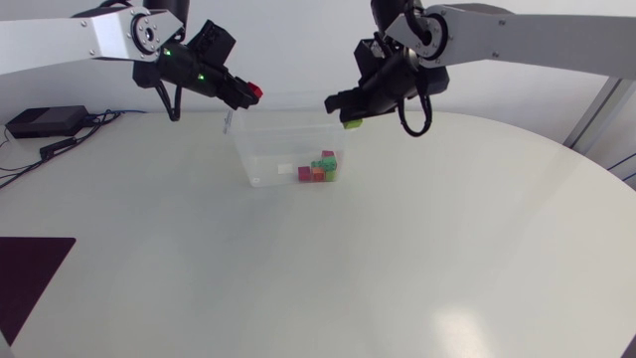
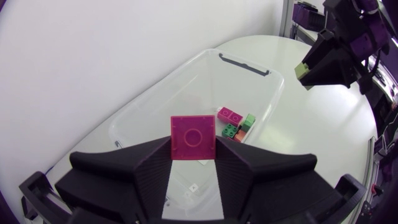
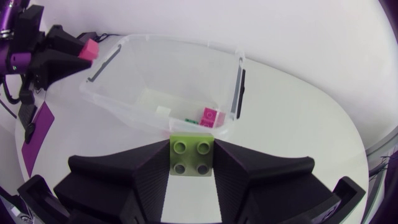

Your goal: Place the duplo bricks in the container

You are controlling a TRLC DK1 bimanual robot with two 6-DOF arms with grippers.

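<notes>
From above, the white bench point(image 1: 417, 268) carries a clear container point(image 1: 260, 159) with several bricks point(image 1: 321, 168) in one corner. My left gripper point(image 1: 248, 92) and right gripper point(image 1: 346, 107) hang near its far rim, well apart. In the left wrist view, the left gripper pinches a pink brick point(image 2: 194, 137), with the container ahead. In the right wrist view, the right gripper pinches a green brick point(image 3: 192, 155); the bricks inside are hard to make out through the wall.
</notes>
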